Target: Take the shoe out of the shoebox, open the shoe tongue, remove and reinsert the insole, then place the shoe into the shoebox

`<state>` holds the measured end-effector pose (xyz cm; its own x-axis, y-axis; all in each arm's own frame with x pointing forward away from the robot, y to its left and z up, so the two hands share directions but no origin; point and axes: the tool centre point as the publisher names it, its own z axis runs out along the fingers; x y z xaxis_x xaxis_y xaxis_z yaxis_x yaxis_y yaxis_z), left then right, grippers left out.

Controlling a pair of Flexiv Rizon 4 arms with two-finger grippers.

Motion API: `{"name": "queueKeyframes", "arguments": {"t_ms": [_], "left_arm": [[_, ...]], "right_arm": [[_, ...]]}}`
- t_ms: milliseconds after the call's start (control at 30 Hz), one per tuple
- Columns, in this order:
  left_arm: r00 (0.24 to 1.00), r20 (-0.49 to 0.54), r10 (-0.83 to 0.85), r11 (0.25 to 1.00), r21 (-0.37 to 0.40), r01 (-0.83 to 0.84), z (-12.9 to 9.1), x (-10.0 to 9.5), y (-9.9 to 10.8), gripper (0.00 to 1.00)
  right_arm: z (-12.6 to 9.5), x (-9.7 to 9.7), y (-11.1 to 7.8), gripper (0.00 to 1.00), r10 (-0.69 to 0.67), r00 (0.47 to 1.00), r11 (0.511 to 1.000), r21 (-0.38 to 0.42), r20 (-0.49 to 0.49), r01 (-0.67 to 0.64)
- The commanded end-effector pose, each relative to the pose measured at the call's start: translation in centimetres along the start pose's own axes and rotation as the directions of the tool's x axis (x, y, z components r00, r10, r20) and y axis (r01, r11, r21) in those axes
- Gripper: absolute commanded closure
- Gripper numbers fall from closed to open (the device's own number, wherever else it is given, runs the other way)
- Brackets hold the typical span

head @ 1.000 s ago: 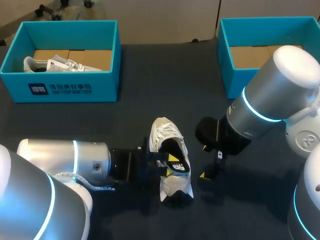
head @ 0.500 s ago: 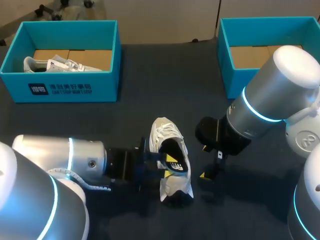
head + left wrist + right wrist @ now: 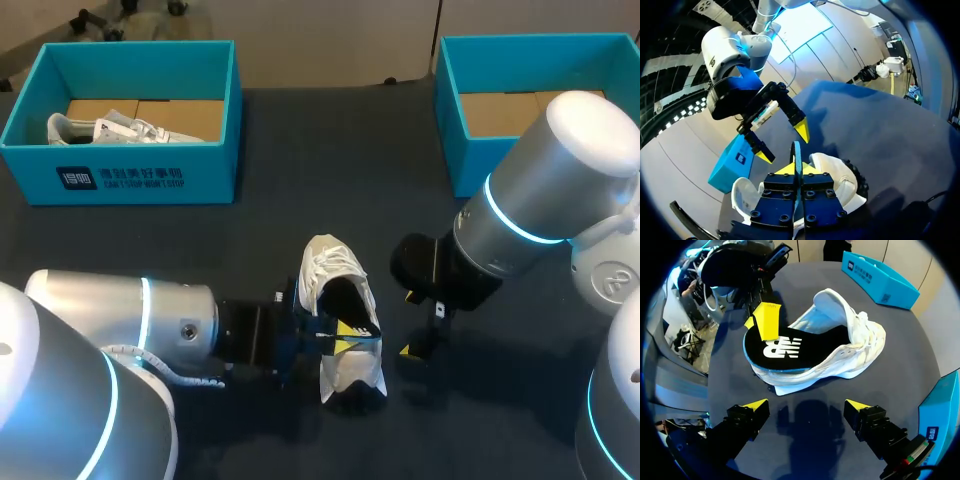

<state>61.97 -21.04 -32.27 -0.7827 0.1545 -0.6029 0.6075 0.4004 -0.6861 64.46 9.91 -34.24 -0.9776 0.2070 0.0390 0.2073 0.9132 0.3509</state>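
Right wrist view shows left gripper [image 3: 758, 322] pinching insole [image 3: 790, 347].

From the left wrist, the left gripper [image 3: 796, 167] covers most of the shoe [image 3: 838, 175] with its own body. Overhead, the left shoebox [image 3: 150, 178] hides part of a second shoe [image 3: 110, 130] behind its wall.

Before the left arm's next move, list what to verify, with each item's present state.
1. Left end effector shut on the insole's heel end: ok.
2. Insole clear of the white shoe: not ok, most of it lies inside.
3. Shoe braced by the right end effector: not ok, it is open and apart from the shoe.
4. Shoe out of a shoebox, on the table: ok.
5. Right shoebox empty: cannot tell, my right arm hides part.
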Motion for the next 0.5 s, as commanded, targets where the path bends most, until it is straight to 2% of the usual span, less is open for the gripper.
{"name": "queueKeyframes", "arguments": {"t_ms": [33, 500], "left_arm": [[0.999, 0.011, 0.039, 0.999, 0.012, -0.039, 0.2, 0.3, 0.4, 1.00], [0.992, 0.028, 0.124, 0.992, -0.017, -0.124, 1.2, -1.0, 2.9, 1.00]], "right_arm": [[0.3, 0.1, 0.1, 0.00, 0.001, 1.000, 1.000, 0.001, 0.004, -0.001], [0.3, 0.1, 0.1, 0.00, 0.001, 1.000, 1.000, 0.001, 0.004, -0.001]]}}
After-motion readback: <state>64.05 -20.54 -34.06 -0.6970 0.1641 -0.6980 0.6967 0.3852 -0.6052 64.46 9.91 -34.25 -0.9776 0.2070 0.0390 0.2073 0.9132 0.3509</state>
